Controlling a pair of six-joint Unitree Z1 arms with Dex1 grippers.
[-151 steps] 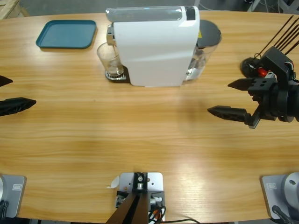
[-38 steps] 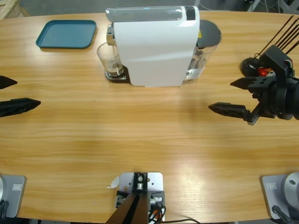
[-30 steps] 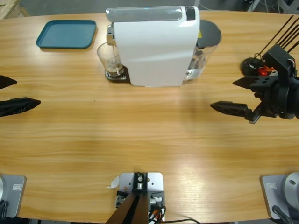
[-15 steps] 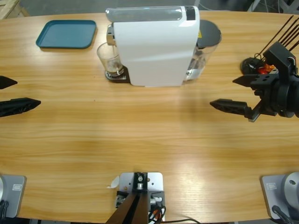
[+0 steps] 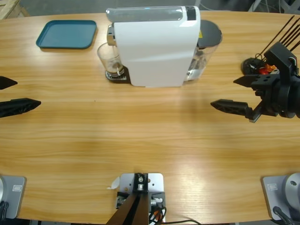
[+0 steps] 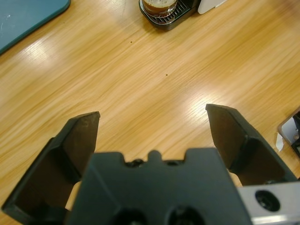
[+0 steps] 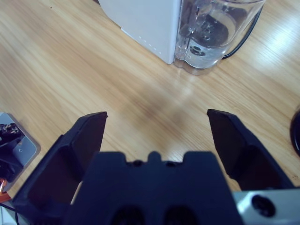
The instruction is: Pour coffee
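A white coffee machine [image 5: 154, 47] stands at the back middle of the table. Under its spout a clear glass tumbler [image 5: 110, 60] sits on the black drip tray [image 5: 117, 76]. In the left wrist view a shallow layer of dark brown coffee [image 6: 159, 5] shows in the tumbler's bottom. My left gripper [image 5: 11, 95] is open at the table's left edge, well short of the glass. My right gripper [image 5: 236, 95] is open at the right, pointing toward the machine's transparent water tank [image 7: 220, 30], with nothing between its jaws.
A teal tray [image 5: 67, 34] lies at the back left, also seen in the left wrist view as a teal tray [image 6: 23, 16]. A black round base with a red part [image 5: 255, 67] and thin black rods sits at the far right. Bare wood spans the table's middle [image 5: 140, 126].
The right gripper has drifted slightly to the right and back over the last seconds. The left gripper has drifted slightly to the right; the glass and machine have not moved.
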